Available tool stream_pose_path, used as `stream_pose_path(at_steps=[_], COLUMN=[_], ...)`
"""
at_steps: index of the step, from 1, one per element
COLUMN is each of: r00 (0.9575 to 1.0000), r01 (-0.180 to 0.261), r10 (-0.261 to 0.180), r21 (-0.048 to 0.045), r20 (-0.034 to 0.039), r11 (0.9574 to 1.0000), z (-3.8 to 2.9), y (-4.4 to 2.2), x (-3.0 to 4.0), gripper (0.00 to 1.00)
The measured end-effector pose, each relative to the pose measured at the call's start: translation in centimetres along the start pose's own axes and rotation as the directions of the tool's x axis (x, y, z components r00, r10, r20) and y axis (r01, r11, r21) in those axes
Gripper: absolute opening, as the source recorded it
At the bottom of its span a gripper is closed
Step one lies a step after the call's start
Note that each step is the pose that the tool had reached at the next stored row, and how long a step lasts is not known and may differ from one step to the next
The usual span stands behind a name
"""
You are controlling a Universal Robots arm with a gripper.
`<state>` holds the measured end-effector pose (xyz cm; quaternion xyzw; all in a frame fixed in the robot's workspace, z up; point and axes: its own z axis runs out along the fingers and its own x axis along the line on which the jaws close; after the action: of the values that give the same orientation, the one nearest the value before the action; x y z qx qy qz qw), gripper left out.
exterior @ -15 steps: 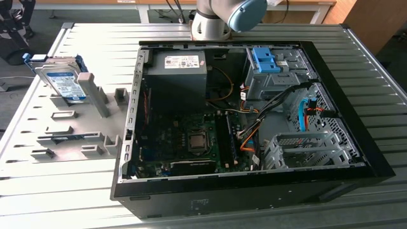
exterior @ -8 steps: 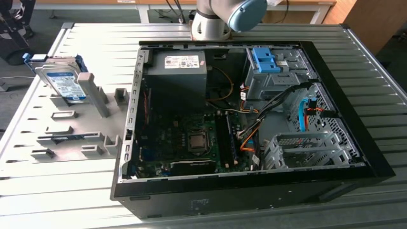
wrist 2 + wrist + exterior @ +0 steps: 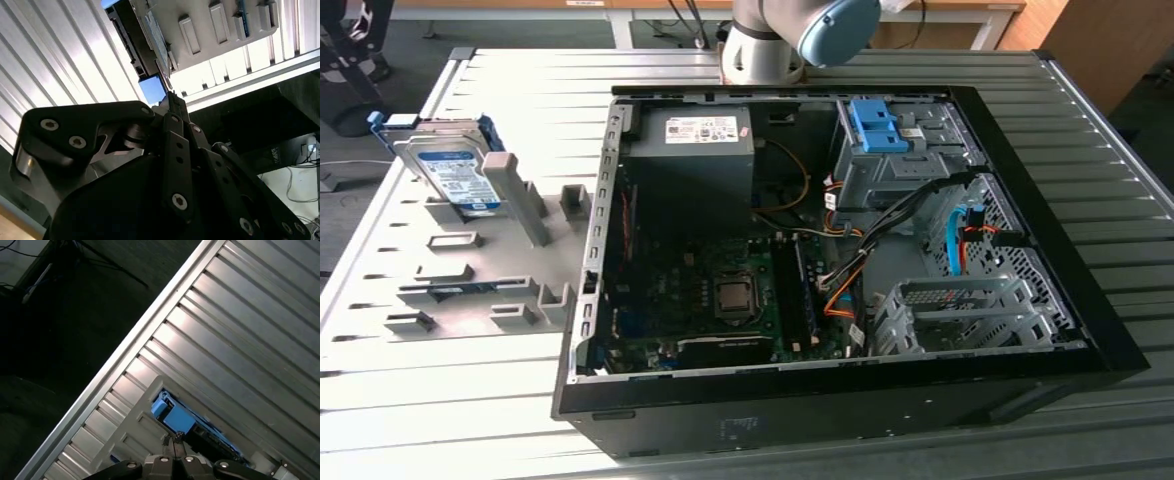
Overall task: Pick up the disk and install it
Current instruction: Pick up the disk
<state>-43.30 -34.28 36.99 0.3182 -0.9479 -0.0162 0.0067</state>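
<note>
The disk (image 3: 454,175) is a silver drive with a white-and-blue label and a blue carrier. It stands on edge in a grey slotted holder (image 3: 480,290) on the table, at the exterior view's left. Both wrist views look down on it: the disk's blue carrier (image 3: 174,419) lies just past my fingertips, and its labelled face (image 3: 156,40) shows beside the holder (image 3: 220,30). My gripper (image 3: 171,96) (image 3: 175,439) hangs above the disk with its fingers together and nothing between them. It is apart from the disk.
An open black computer case (image 3: 1107,340) lies on the slatted metal table (image 3: 480,420). Inside it are a grey power-supply box (image 3: 694,150), a motherboard (image 3: 720,300), a bare blue bracket (image 3: 878,125) on a metal bay and loose cables. The arm's base (image 3: 767,45) stands behind the case.
</note>
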Motion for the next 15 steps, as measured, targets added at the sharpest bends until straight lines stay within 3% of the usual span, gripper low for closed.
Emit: stream_pose_path(at_steps=[2, 5, 8, 11, 15], r00=[0.9998, 0.9982, 0.9936, 0.986, 0.9714], r01=[0.017, 0.059, 0.113, 0.167, 0.237], r10=[-0.017, -0.059, -0.113, -0.167, -0.237], r21=[0.0029, 0.0032, 0.0032, 0.0031, 0.0029], r20=[0.0066, 0.0054, 0.0035, 0.0018, -0.0006], r11=[0.9999, 0.9982, 0.9936, 0.986, 0.9714], z=[0.02, 0.06, 0.09, 0.12, 0.13], y=[0.0, 0.0, -0.01, -0.01, -0.01], x=[0.0, 0.0, 0.0, 0.0, 0.0], gripper=[0.11, 0.11, 0.11, 0.11, 0.11])
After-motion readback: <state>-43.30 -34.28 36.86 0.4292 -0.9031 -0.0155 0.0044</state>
